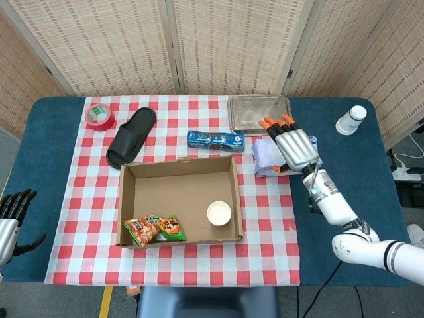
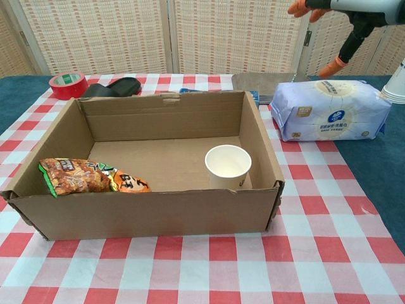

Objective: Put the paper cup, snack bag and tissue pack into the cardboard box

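A checked tablecloth (image 1: 265, 225) covers a table, with an open cardboard box (image 1: 129, 199) sitting near the front edge. Inside the box, a paper cup (image 1: 218, 212) stands upright near the right wall, and a snack bag (image 1: 154, 230) lies flat in the front left corner. Two of the three items appear to be packed already. The third, a tissue pack (image 2: 329, 109), lies on the cloth just to the right of the box, outside it.

The right hand (image 1: 293, 147) passes above the tissue pack with its fingers spread and nothing in its grasp. It is moving to the right, away from the box. The left hand (image 1: 12, 211) is held raised at the far left edge, well away from everything, its fingers loosely apart and empty.

Other things sit behind the box: a roll of red tape (image 1: 99, 116), a black slipper (image 1: 131, 136), a blue tube box (image 1: 214, 139), a metal tray (image 1: 260, 113), and a second cup (image 1: 350, 120) far right.
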Tool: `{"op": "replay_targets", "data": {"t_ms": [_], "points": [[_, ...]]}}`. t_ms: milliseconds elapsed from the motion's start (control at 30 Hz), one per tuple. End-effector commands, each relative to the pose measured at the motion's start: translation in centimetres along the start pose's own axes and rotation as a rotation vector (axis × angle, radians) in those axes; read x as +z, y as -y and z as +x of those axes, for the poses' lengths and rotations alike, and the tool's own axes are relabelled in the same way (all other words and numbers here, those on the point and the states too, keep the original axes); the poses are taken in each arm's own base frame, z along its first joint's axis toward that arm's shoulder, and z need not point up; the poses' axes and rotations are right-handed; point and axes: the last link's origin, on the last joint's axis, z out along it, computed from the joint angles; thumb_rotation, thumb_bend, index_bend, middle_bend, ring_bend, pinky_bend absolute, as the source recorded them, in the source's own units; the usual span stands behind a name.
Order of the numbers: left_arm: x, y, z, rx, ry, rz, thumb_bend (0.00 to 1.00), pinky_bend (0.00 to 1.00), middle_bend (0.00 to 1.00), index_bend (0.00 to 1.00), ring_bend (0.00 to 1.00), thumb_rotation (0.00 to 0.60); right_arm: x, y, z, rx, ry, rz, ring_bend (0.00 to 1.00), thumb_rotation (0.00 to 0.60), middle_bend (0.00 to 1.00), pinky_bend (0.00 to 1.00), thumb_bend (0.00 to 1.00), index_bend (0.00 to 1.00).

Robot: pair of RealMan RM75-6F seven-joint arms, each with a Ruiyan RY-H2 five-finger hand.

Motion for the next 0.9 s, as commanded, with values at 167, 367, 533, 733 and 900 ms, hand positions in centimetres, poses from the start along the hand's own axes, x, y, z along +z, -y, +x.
{"op": "replay_targets", "data": {"t_ms": [167,367,533,733,900], "points": [[0.0,0.1,0.1,-0.004,-0.001,0.000,0.22,0.00,0.00,0.00,0.00,0.600,0.5,-2.6,-1.7,-0.024,0.064,-0.071,0.00,0.600,0.00,0.00,0.00,0.00],[0.0,0.1,0.1,-0.006,0.000,0.002,0.23,0.00,0.00,0.00,0.00,0.600,1.5,-3.8,-3.1,-0.018,0.129,-0.124,0.00,0.600,0.00,0.00,0.00,0.00],[0.0,0.1,0.1,-0.008,0.001,0.001,0.22,0.00,0.00,0.00,0.00,0.600,2.3,-4.4,-4.3,0.003,0.184,-0.152,0.00,0.600,0.00,0.00,0.00,0.00],[0.1,0.2,0.1,-0.009,0.000,0.003,0.22,0.00,0.00,0.00,0.00,0.600,3.3,-4.8,-5.1,-0.015,0.209,-0.161,0.00,0.600,0.00,0.00,0.00,0.00],[0.2,0.3,0.1,-0.011,0.000,0.007,0.22,0.00,0.00,0.00,0.00,0.600,4.2,-5.2,-5.7,-0.024,0.228,-0.171,0.00,0.600,0.00,0.00,0.00,0.00]]}}
